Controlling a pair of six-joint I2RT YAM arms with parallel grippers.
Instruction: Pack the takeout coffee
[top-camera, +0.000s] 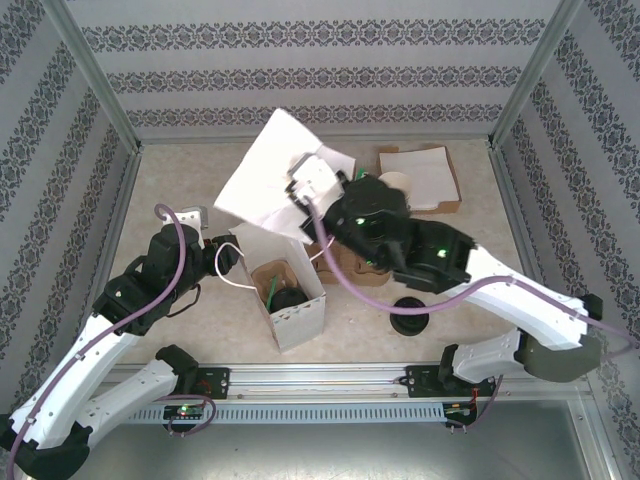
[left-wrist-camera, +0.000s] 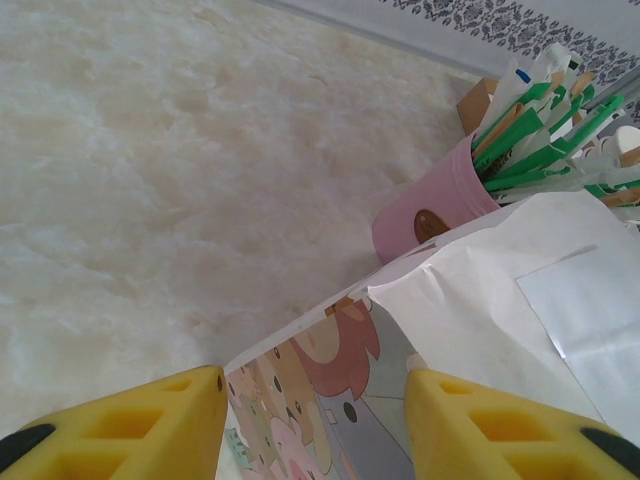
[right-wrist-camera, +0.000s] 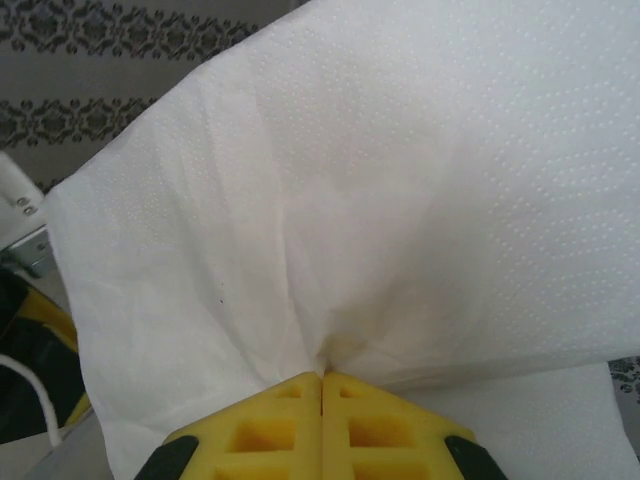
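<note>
Left gripper (left-wrist-camera: 312, 388) spread, bag (left-wrist-camera: 480, 300) rim between fingers, contact unclear. Coffee (top-camera: 291, 297) down inside open bag beside green stirrer (top-camera: 270, 290). Right gripper (right-wrist-camera: 322, 378) pressed together, pinching napkin (right-wrist-camera: 400, 200) above bag. Pink cup (left-wrist-camera: 430, 205) beyond

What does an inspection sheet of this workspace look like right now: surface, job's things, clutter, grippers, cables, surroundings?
Surface: beige marbled table, no spills seen.
Job's things: takeout coffee stands inside the open white paper bag.
Clutter: loose black lid on the table; cardboard box of napkins; cream cups; pink cup of stirrers.
Grippers: left gripper open, straddling the bag's rim; right gripper shut on a white napkin, held up beyond the bag.
Cables: purple cable along each arm; thin white loops by the bag are its handles.
Surroundings: patterned walls, metal frame.
</note>
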